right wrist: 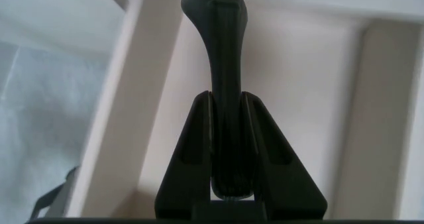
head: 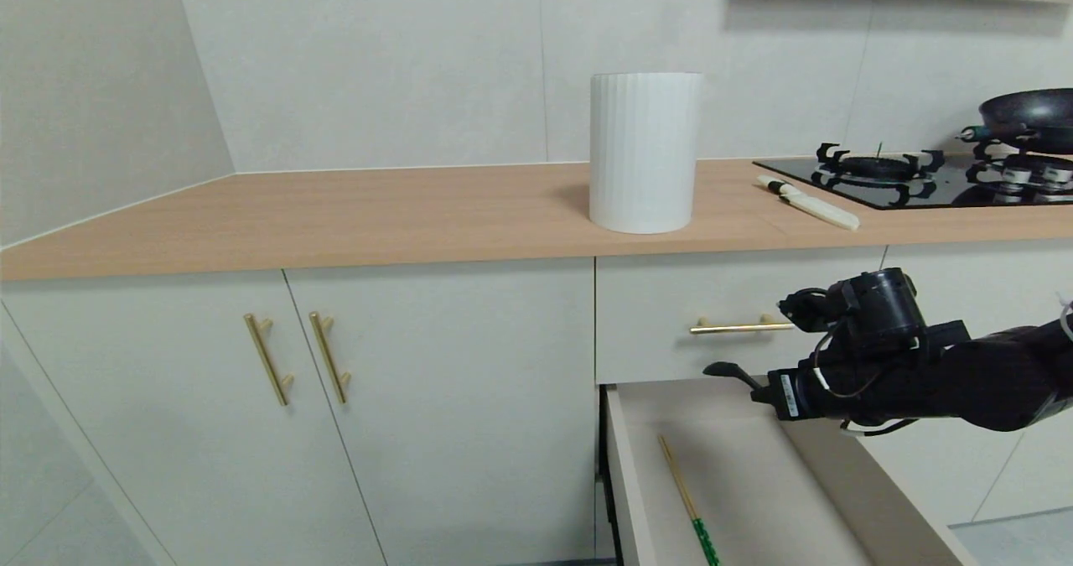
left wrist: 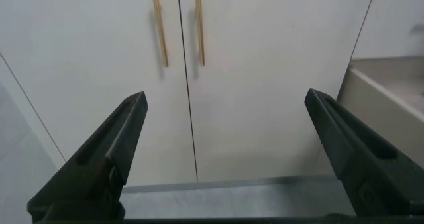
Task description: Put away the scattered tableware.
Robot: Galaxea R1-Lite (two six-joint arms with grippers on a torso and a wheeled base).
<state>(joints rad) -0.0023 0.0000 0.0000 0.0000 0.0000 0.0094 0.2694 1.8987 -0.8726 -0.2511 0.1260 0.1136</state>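
The right tool clenches a black utensil over the open drawer, with chopsticks lying at the utensil's 7 o'clock, while the left tool gapes released before cupboard doors.

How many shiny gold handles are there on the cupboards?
3. An upright left door handle and right door handle sit side by side. A flat drawer handle is on the shut drawer under the counter. The open drawer may hide another.

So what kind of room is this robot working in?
Most likely a home kitchen: a gas hob with a dark pan, a wooden countertop over white cupboards, and an open drawer holding chopsticks.
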